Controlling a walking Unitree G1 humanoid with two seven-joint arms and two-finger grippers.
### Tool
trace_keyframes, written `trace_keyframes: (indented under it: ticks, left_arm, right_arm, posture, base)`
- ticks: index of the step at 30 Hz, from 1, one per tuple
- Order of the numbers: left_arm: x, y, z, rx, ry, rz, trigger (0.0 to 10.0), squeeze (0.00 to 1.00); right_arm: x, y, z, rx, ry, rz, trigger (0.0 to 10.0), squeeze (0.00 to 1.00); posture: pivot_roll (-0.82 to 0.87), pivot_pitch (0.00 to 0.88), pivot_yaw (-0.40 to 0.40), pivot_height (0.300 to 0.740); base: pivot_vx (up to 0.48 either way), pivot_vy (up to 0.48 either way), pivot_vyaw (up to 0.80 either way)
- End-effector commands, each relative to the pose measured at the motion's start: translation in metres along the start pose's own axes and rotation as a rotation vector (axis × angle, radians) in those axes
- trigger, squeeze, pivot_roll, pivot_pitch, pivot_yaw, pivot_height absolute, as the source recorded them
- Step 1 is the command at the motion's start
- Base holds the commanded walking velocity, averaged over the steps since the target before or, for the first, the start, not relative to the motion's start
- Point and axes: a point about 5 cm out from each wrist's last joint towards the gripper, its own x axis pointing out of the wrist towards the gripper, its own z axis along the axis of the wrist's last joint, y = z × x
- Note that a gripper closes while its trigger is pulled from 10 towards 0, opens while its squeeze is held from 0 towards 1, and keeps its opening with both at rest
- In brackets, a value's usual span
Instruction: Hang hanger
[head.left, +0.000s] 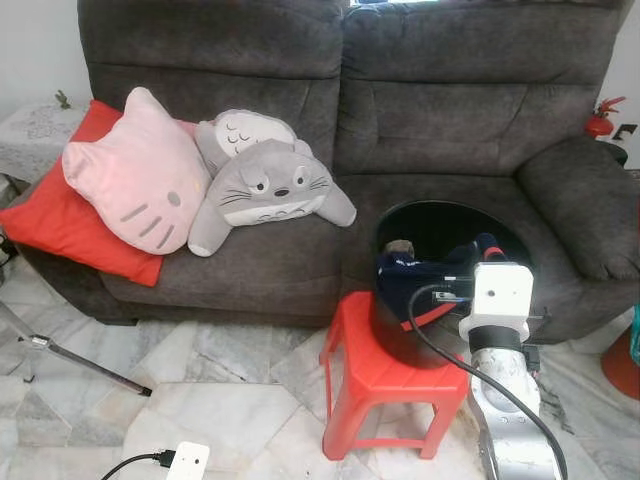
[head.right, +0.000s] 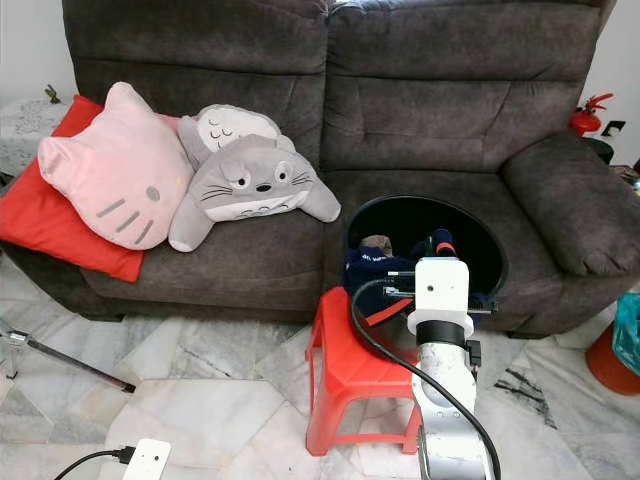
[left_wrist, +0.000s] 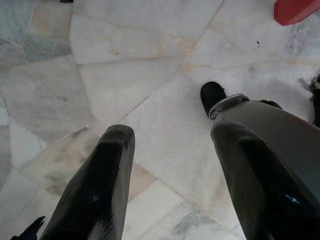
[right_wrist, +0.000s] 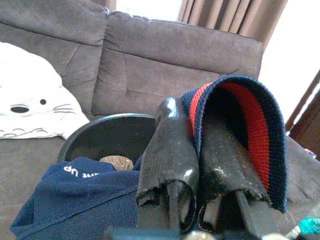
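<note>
Between the fingers of our right gripper (right_wrist: 192, 200) we clamp the red-lined collar of a navy garment (right_wrist: 75, 197), the rest draped just below over the black basket (head.right: 480, 235) on the red stool (head.right: 340, 375). Our left gripper (left_wrist: 172, 170) hangs with jaws apart above marble floor (left_wrist: 125, 65). We cannot make out a hanger.

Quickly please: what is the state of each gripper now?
Left gripper: open, holding nothing, above the floor.
Right gripper: shut on the navy garment.
</note>
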Motion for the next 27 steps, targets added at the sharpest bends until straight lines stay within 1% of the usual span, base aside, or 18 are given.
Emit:
trace_keyframes:
  ticks: [1, 9, 21, 27]
  left_arm:
    - [0.000, 0.000, 0.001, -0.003, 0.004, -0.001, 10.0, 0.00]
    - [0.001, 0.001, 0.003, 0.000, 0.000, -0.002, 10.0, 0.00]
    - [0.001, 0.001, 0.006, -0.003, -0.004, -0.004, 10.0, 0.00]
    - [0.001, 0.002, 0.006, 0.000, -0.005, -0.006, 10.0, 0.00]
  right_arm:
    - [0.004, -0.001, 0.008, 0.005, -0.023, -0.006, 10.0, 0.00]
    - [0.003, 0.009, 0.009, 0.027, -0.015, 0.005, 10.0, 0.00]
    - [0.008, 0.009, 0.011, 0.027, -0.017, 0.005, 10.0, 0.00]
    - [0.009, 0.012, 0.012, 0.030, -0.019, 0.014, 10.0, 0.00]
  posture:
    - [-0.11, 0.000, -0.036, 0.740]
    - [-0.12, 0.000, -0.027, 0.740]
    - [-0.12, 0.002, -0.028, 0.740]
    - [-0.11, 0.009, -0.026, 0.740]
  base:
    - [0.000, 0.000, 0.00]
    - [0.000, 0.000, 0.00]
    - [0.000, 0.000, 0.00]
    - [-0.261, 0.000, 0.00]
